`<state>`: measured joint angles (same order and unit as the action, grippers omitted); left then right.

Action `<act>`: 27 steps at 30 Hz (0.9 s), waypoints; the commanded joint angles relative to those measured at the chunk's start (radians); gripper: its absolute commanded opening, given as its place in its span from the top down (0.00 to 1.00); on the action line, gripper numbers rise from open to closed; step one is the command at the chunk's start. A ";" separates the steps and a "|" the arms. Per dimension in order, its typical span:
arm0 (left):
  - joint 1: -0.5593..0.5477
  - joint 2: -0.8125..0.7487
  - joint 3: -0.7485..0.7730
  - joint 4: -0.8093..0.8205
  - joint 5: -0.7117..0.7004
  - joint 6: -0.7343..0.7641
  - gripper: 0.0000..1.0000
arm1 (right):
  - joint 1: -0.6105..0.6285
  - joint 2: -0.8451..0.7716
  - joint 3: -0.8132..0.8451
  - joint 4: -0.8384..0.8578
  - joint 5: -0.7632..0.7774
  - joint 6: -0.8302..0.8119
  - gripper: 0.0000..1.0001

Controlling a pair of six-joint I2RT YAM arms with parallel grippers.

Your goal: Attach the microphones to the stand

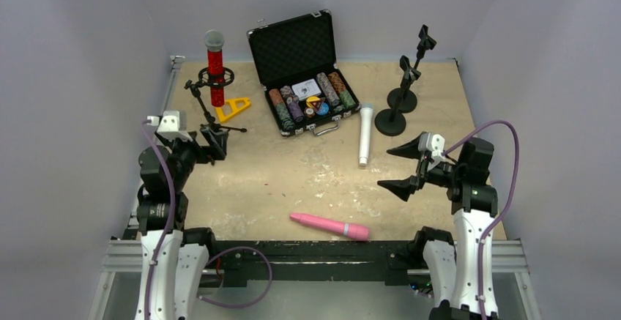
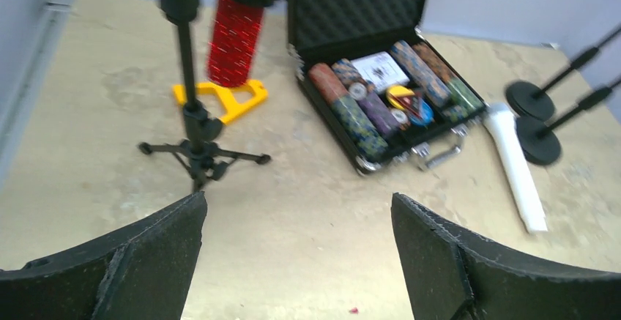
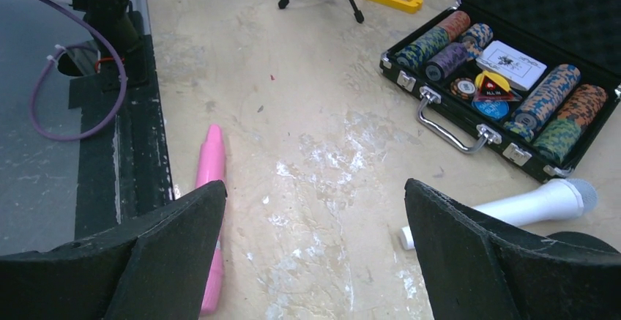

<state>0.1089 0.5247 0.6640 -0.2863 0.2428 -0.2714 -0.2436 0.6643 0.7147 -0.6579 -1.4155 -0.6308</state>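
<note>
Red mic (image 1: 214, 67) stands upright in the ring mount of the tripod stand (image 1: 207, 111) nr far-left corner of worktop (image 1: 256, 181). Looks seated, so 1 of 3 done by my read. White mic (image 1: 365, 135) lies flat right of centre, just beside the open chip case (image 1: 304, 78), head toward far edge. Pink mic (image 1: 329, 225) lies flat along near edge, abt mid. Both loose, nothing touching them. Two round-base stands (image 1: 390, 121) w/ empty clips nr far-right corner. Left jaws spread wide, empty, nr the tripod feet. Right jaws spread wide, empty, above worktop betw white & pink mics. Step in hand: going for 2nd mic. Next move prob right arm: drop over white mic's body, close across it, lift, tip upright & press into a clip w/o toppling the stand
</note>
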 commanded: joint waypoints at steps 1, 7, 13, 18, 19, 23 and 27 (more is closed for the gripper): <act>-0.073 -0.074 -0.049 -0.038 0.097 0.003 0.01 | -0.006 -0.008 -0.001 -0.045 0.059 -0.065 0.05; -0.147 -0.100 -0.066 -0.033 0.116 0.002 0.01 | -0.006 0.066 0.080 -0.176 0.108 -0.151 0.05; -0.156 -0.109 -0.075 -0.007 0.159 -0.021 0.01 | -0.006 0.148 0.190 -0.279 0.184 -0.210 0.05; -0.162 -0.113 -0.084 0.013 0.181 -0.039 0.01 | -0.006 0.144 0.205 -0.244 0.246 -0.205 0.05; -0.161 -0.115 -0.084 0.015 0.183 -0.040 0.01 | -0.006 0.144 0.208 -0.231 0.263 -0.194 0.05; -0.163 -0.123 -0.086 0.017 0.185 -0.042 0.01 | -0.008 0.152 0.223 -0.213 0.314 -0.172 0.05; -0.163 -0.124 -0.087 0.021 0.190 -0.044 0.01 | -0.007 0.153 0.230 -0.198 0.342 -0.162 0.05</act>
<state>-0.0483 0.4091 0.5903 -0.3065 0.4091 -0.2966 -0.2443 0.8181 0.9009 -0.8894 -1.1221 -0.8070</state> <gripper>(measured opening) 0.993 0.950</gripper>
